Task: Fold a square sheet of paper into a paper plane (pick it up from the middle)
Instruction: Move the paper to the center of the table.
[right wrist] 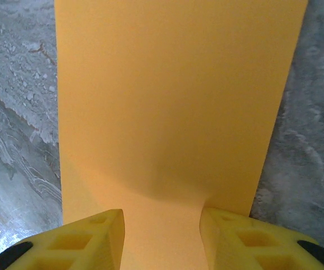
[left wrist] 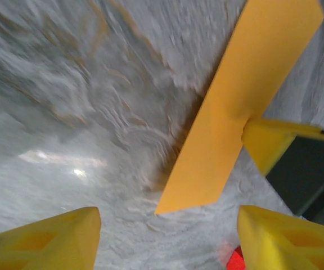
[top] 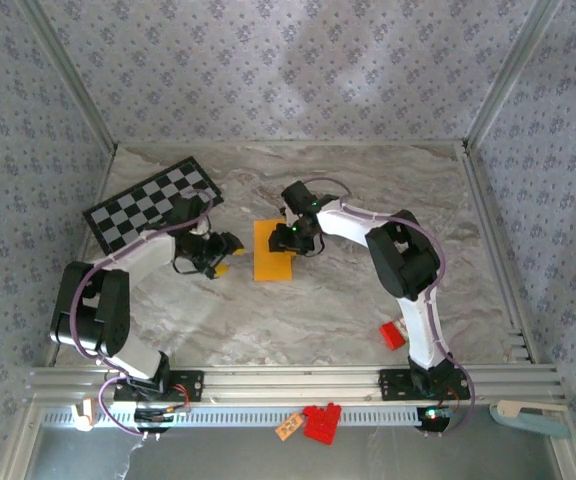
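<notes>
The thin orange-yellow sheet of paper (top: 273,250), a flat rectangle, lies mid-table on grey marbled tabletop (top: 368,190). The right gripper (right wrist: 162,216) stands over its middle, jaws apart over the paper. The left gripper (left wrist: 167,216) is at its 9 o'clock, jaws apart and empty.

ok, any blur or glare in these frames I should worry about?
Left wrist: table smeared by motion blur, with one small glare spot; the paper keeps fairly clean edges. Right wrist: sharp, with a soft shadow low on the paper. Top: sharp and evenly lit.
</notes>
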Action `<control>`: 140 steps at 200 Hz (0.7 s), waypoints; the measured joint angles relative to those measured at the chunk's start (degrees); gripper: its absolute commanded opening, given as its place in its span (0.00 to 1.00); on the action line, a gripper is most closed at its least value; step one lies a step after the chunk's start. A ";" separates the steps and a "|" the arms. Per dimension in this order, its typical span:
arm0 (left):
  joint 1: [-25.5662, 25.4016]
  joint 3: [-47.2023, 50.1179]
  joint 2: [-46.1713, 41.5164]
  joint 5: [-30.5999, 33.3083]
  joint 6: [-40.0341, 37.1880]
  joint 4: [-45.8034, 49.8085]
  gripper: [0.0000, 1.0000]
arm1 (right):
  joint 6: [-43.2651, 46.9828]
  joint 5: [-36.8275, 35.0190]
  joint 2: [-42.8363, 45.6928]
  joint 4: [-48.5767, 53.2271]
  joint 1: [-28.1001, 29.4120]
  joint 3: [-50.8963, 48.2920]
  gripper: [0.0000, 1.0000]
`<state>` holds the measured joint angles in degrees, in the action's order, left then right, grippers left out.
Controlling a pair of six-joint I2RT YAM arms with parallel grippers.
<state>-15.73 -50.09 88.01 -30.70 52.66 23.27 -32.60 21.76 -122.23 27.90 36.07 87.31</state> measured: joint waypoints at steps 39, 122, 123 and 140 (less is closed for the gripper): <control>-3.17 1.16 1.29 -1.09 -0.04 -1.88 0.51 | -1.05 0.42 0.00 -0.33 -0.22 -0.17 0.42; -6.21 1.18 6.45 -2.75 -0.02 -7.08 0.48 | -1.46 0.42 0.00 -0.33 -0.22 -0.17 0.41; -6.25 1.18 6.54 -2.78 -0.04 -7.13 0.48 | -1.46 0.42 0.00 -0.33 -0.22 -0.17 0.41; -6.58 1.18 7.06 -3.19 -0.02 -7.87 0.48 | -1.46 0.42 0.00 -0.33 -0.22 -0.17 0.41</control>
<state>-22.31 -48.90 95.07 -33.89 52.64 15.40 -34.06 22.17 -122.23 27.57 35.86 87.13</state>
